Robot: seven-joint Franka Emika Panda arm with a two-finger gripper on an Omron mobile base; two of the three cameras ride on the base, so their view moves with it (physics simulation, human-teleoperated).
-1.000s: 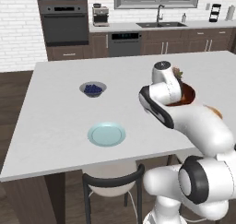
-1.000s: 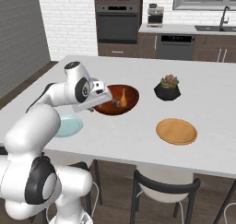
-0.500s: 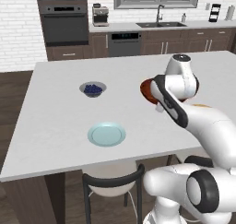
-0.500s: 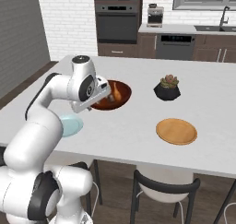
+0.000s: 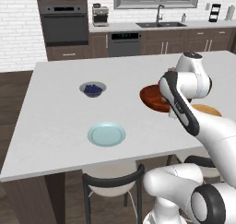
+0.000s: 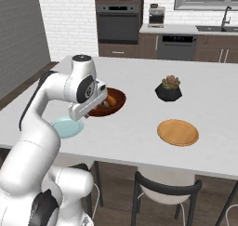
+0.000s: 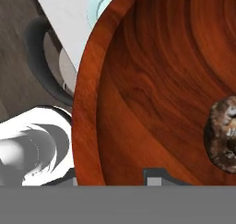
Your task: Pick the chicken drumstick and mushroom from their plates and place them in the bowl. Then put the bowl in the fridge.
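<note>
Reddish-brown bowl [image 6: 113,102] half hidden behind arm, fingers clamped on its rim, mushroom [image 7: 224,134] cut off.

I see a small grey bowl of dark blueberries [image 5: 92,89] on the white surface [image 5: 60,121], and a black faceted succulent pot [image 6: 168,89] farther across it.

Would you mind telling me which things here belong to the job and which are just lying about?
Job: bowl, drumstick and mushroom inside it, blue plate, wooden plate.

Lying about: blueberry bowl, potted succulent, coffee maker, stool.
</note>
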